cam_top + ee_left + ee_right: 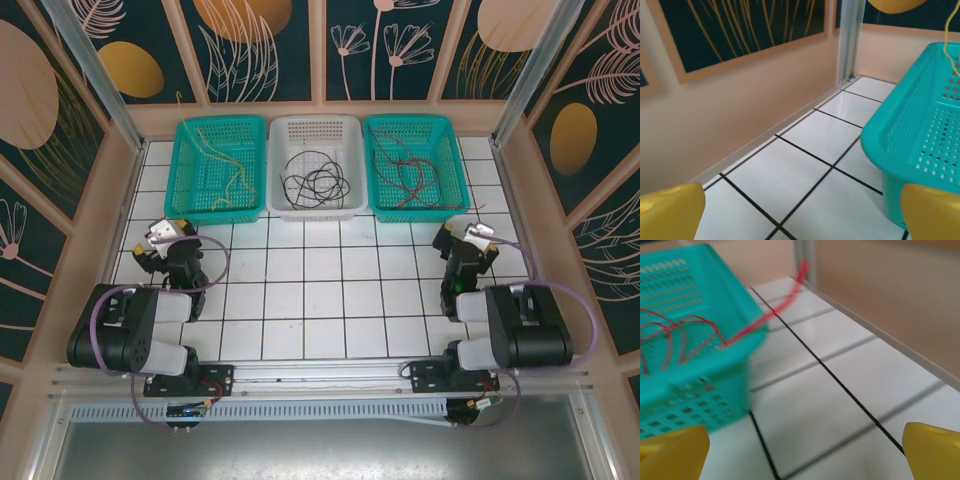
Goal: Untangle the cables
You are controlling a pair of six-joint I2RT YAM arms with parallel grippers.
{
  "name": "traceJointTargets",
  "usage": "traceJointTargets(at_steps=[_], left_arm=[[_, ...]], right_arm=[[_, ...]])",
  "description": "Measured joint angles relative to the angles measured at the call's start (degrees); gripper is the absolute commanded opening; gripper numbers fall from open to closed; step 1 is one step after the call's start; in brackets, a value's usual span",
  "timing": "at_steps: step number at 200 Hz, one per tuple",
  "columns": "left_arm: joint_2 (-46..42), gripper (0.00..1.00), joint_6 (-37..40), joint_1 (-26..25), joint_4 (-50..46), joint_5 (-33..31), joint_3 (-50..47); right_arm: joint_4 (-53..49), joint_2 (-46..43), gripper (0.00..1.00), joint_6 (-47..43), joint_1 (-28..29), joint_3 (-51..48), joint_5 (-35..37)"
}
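The cables are sorted by colour into three baskets lined along the far edge of the tabletop (320,300). The yellow cables (225,160) lie in the left teal basket (222,217), the black cables (315,180) in the white basket (316,213), and the red cables (410,165) in the right teal basket (420,216). No cable is seen on the bare tiles, so the task is judged done or nearly so.

The main risk is judged to lie with one red strand (775,310), which is draped over the right basket's rim at the near right corner. It could be snagged if the right arm is swung close past, and the bundle could then be dragged out or the light basket shifted. The loops in each basket lie loosely over one another, so fresh knots could be made if they are stirred.

The left jaws are spread wide near the left edge, just beside the left basket. Nothing is held between the fingertips (670,212) and nothing is touched. The right jaws are likewise spread wide near the right edge, just in front of the right basket. Nothing is held or touched there, as far as the blurred wrist view allows.
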Motion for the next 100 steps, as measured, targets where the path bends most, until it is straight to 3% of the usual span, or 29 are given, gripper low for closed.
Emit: traceJointTargets(at_steps=[26,49,100], left_arm=[[0.2,0.99,-0.2,3.1,2.6,9.0,0.3],[4.8,0.99,1.3,3.8,6.6,18.3,0.7],[5.9,0.99,1.6,4.1,8.8,22.9,0.3]], right_arm=[[6.9,6.2,0.99,-2.0,-1.9,1.4,-9.1],[9.4,7.1,0.99,-2.6,-2.8,1.5,-12.9],[11.8,7.2,0.99,-3.0,-3.0,1.5,-15.5]])
